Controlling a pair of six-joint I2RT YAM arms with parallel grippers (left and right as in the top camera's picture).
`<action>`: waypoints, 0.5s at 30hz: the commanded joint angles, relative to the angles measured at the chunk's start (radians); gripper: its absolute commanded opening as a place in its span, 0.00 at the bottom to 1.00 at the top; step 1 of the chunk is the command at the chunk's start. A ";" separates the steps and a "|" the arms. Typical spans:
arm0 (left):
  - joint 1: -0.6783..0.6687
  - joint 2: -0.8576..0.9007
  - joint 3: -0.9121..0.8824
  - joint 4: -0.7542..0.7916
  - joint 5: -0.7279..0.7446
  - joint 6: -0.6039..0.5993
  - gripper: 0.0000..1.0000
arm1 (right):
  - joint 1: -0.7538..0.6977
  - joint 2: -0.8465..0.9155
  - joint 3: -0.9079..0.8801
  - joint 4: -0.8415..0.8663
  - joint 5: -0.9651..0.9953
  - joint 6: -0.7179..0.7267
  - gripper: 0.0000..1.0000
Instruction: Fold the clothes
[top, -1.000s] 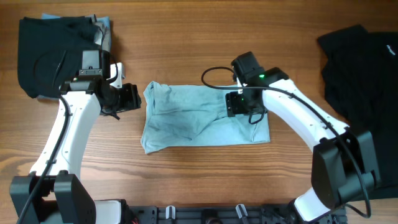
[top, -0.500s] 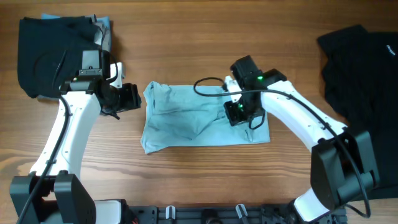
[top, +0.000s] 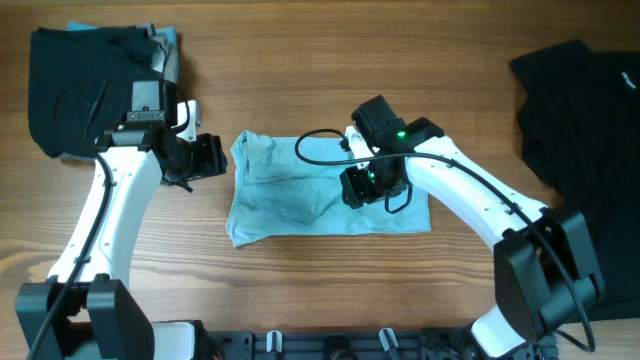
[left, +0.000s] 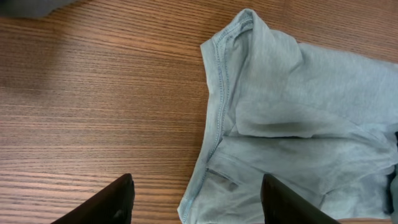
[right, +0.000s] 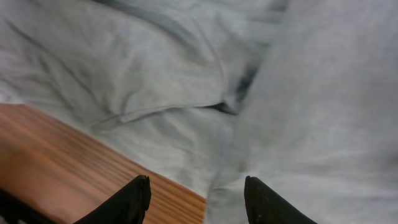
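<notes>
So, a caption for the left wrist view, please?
Open left gripper at the edge of the blue shirt on the table.

pale blue T-shirt (top: 285, 195), black T-shirt (top: 575, 110), brown wood-grain table (top: 300, 60)

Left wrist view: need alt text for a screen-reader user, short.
A rumpled light-blue T-shirt lies on a wooden table, filling the right half of the frame, its stitched edge running down the middle. Two dark fingertips of the left pincer show at the bottom, spread apart and gripping nothing.
</notes>
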 joint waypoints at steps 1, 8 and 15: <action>-0.003 0.010 -0.007 0.003 0.048 0.019 0.67 | -0.025 -0.006 -0.001 0.000 0.107 0.022 0.54; -0.030 0.032 -0.008 0.029 0.140 0.020 0.68 | -0.169 -0.041 0.007 -0.010 0.061 0.233 0.04; -0.052 0.140 -0.008 0.066 0.140 0.047 0.68 | -0.278 -0.033 -0.041 -0.038 -0.068 0.208 0.04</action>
